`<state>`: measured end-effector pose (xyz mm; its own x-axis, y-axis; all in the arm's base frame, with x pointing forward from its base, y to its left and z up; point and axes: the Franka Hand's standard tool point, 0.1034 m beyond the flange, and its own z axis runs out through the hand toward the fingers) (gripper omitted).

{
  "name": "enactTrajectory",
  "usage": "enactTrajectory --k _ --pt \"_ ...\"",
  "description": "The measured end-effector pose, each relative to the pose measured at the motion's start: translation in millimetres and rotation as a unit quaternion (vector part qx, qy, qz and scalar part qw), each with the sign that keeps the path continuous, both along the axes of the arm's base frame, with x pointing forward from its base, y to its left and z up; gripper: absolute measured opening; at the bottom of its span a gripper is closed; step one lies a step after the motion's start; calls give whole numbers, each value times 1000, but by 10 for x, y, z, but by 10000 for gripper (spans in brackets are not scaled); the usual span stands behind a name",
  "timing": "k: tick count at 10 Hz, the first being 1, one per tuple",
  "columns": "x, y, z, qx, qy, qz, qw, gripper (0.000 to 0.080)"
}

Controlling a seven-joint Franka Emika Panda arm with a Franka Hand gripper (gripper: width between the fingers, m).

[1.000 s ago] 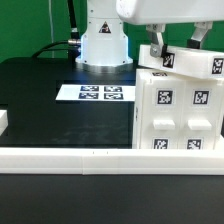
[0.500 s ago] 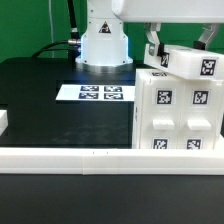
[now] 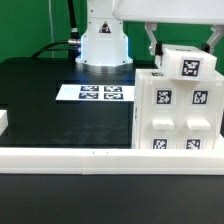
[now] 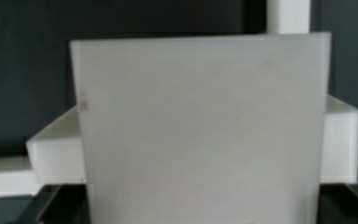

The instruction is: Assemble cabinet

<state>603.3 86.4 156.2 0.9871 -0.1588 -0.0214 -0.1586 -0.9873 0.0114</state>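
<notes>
1. Gripping a flat white plastic panel with a black-and-white tag (image 3: pixel 188 63), the gripper (image 3: pixel 182 47) has its fingers clamped on the panel's two sides, right above the big white boxy cabinet body (image 3: pixel 177 108).
2. That cabinet sits on the black counter (image 3: pixel 60 105) at the exterior view's right, just behind the long low white rail (image 3: pixel 100 157).
3. Versus a second ago, the panel has rotated and levelled out, no longer skewed.
4. My guess: it's lining up to seat on top.
5. Wrist view's mostly blank white panel (image 4: pixel 202 120).
</notes>
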Motion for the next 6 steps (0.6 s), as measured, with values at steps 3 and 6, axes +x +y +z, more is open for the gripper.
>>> enactTrajectory --k 3,6 --pt "12 20 -2 10 -9 -99 995 564" --pt "15 48 -3 15 -8 -180 984 564"
